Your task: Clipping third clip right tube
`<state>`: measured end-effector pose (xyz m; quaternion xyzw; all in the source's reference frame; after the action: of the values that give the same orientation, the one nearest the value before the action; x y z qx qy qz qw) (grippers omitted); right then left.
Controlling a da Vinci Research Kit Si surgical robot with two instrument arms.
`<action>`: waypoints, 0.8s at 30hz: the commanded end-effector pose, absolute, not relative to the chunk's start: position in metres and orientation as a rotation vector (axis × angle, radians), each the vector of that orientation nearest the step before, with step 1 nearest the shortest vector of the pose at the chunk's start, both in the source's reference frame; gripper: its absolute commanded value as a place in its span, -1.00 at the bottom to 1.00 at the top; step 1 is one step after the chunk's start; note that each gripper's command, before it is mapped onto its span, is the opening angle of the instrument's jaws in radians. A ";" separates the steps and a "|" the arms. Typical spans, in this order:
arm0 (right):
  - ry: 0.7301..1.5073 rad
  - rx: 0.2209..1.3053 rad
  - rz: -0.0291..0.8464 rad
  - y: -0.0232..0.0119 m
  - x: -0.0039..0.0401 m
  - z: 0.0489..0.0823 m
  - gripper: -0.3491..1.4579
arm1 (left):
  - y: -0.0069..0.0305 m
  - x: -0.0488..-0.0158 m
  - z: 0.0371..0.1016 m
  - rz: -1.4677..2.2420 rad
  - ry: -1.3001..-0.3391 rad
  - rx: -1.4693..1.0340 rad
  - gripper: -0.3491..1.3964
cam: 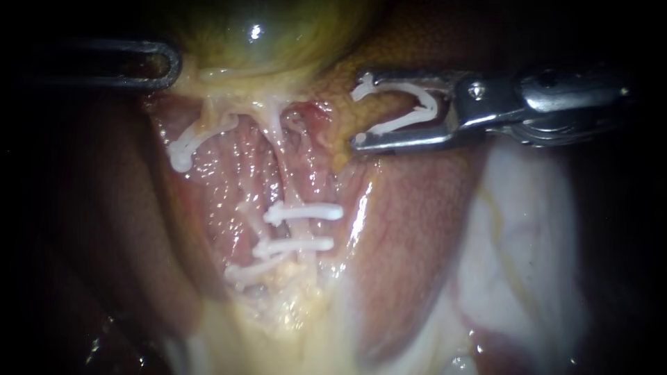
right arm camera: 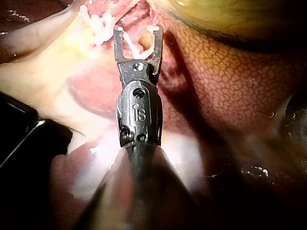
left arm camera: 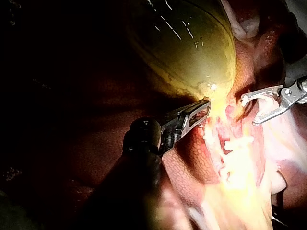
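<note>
My right instrument (cam: 358, 114) comes in from the right with its jaws spread wide, carrying an open white clip (cam: 410, 107) that touches both jaws. It hangs over the liver, up and to the right of the right tube (cam: 288, 173) and apart from it. Two white clips (cam: 306, 212) (cam: 295, 244) cross that tube lower down. My left instrument (cam: 165, 66) has its jaws shut on tissue at the base of the green gallbladder (cam: 264, 35). The right wrist view shows the loaded jaws (right arm camera: 139, 29) short of the clipped tubes (right arm camera: 98, 21).
Another white clip (cam: 182, 149) sits on a strand at the left, and one more (cam: 249, 272) lies below the pair. Reddish liver (cam: 410, 229) flanks the dissected bed. Pale fatty tissue (cam: 528, 229) lies at the lower right.
</note>
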<state>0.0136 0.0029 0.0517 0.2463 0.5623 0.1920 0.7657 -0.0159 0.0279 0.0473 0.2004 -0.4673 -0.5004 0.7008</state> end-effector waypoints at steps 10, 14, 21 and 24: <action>1.205 0.626 0.471 0.0009 0.0170 0.0547 -0.08 | 0.0277 -0.0162 0.0475 -1.111 -1.042 0.449 -1.00; 1.205 0.654 0.483 0.0006 0.0182 0.0559 -0.08 | 0.0276 -0.0163 0.0474 -1.110 -1.043 0.451 -1.00; 1.250 0.750 0.527 0.0005 0.0200 0.0576 -0.09 | 0.0276 -0.0163 0.0474 -1.110 -1.043 0.450 -1.00; 1.301 0.806 0.552 0.0008 0.0204 0.0579 -0.09 | 0.0276 -0.0164 0.0474 -1.111 -1.043 0.450 -1.00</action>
<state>0.0205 0.0008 0.0580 0.3669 0.5861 0.2475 0.6787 -0.0164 0.0276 0.0474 0.2021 -0.4683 -0.4987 0.7009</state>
